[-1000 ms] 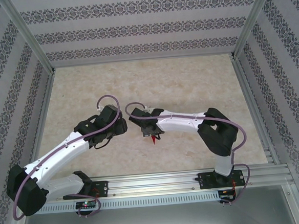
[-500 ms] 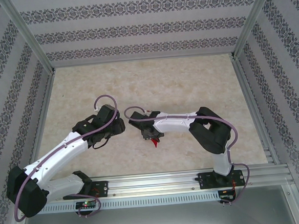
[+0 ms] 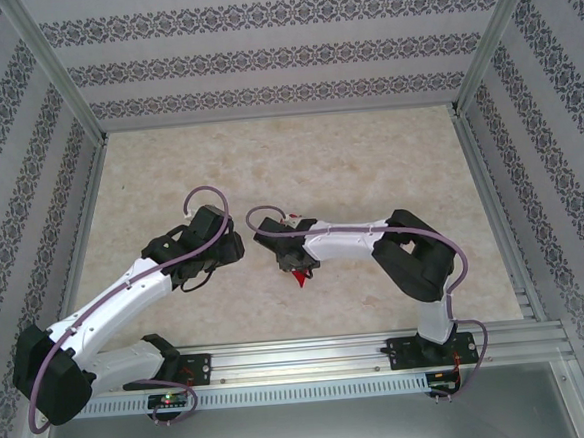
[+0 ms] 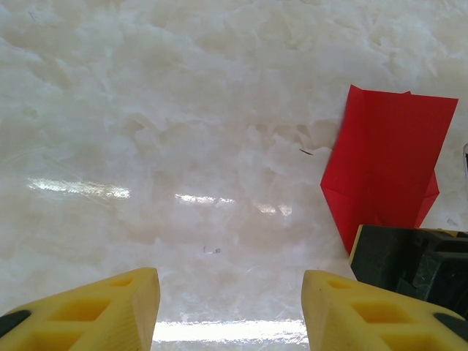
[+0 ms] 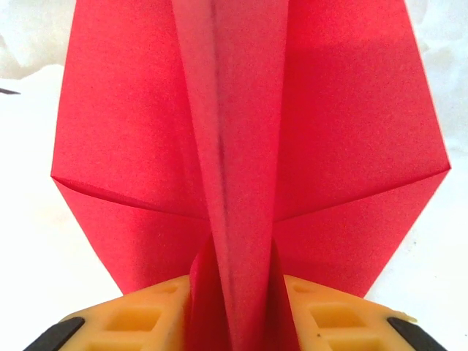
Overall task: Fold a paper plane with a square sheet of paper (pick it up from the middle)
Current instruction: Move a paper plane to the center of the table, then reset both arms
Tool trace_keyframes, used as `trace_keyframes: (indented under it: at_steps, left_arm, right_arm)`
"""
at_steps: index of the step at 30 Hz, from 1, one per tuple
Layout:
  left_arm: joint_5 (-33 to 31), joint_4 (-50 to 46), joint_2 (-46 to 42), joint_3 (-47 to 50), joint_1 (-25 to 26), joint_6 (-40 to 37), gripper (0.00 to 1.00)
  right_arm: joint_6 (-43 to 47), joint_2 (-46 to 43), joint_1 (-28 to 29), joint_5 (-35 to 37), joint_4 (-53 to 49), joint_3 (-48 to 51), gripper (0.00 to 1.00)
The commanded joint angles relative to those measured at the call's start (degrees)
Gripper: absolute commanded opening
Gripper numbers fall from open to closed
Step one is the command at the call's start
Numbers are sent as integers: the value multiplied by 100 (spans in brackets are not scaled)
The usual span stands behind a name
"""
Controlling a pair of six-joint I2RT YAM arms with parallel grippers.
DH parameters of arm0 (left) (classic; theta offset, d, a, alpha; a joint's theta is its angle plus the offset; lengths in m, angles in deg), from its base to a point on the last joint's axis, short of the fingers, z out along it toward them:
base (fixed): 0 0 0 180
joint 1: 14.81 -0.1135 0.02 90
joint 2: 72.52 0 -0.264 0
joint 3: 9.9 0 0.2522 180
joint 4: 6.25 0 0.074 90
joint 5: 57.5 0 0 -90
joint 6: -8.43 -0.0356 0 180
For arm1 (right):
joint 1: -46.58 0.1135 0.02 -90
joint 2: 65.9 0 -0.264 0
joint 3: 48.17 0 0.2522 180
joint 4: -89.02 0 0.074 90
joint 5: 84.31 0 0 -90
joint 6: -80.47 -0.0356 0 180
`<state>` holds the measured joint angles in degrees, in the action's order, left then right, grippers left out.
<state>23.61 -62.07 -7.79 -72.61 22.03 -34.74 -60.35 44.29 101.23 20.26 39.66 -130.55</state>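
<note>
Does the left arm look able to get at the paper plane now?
Probably yes: bare table lies between the open left fingers and the paper plane, but the right fingers straddle its centre fold.

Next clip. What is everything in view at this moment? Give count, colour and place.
table: one, pale marbled beige, floor of the enclosure
paper plane: one, bright red, near the table's middle, centre fold raised
walls: three, grey patterned, back and both sides
rail: one, silver metal, near edge, under both arm bases
arms: two, white with black joints, reaching to mid-table
left gripper: one, yellow fingers, open, above bare table beside the plane
right gripper: one, yellow fingers, astride the plane's raised fold; grip unclear
</note>
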Motion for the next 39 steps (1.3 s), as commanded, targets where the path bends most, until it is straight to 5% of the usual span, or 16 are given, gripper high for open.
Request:
trace_keyframes:
  at_steps: [1,16,19,24,28,34,39]
  left_arm:
    - [38,-12,-4,33,-69,-60,55]
    - [-406,-167,-451,-54,-72,-48,60]
    - [-661,-162,-556,-40,-69,-170,63]
    - [-2161,-101,-650,-65,-94,-546,98]
    - [-3428,179,-491,12,-538,-793,100]
    - [-3589,1794,-39,526,-1765,-2014,100]
    - [-3441,3539,420,1031,-2096,-3402,100]
  right_arm:
    - [105,398,-160,-367,233,81,37]
    - [899,-1241,-246,165,-672,-609,60]
    - [974,-1952,-259,763,-767,-448,68]
    - [1233,-3452,-719,2609,-664,403,85]
    - [2449,-4490,-1681,3518,480,1640,95]
    - [4630,-4909,-3698,1952,3373,3620,97]
    - [4919,-3977,-4523,933,5196,4071,97]
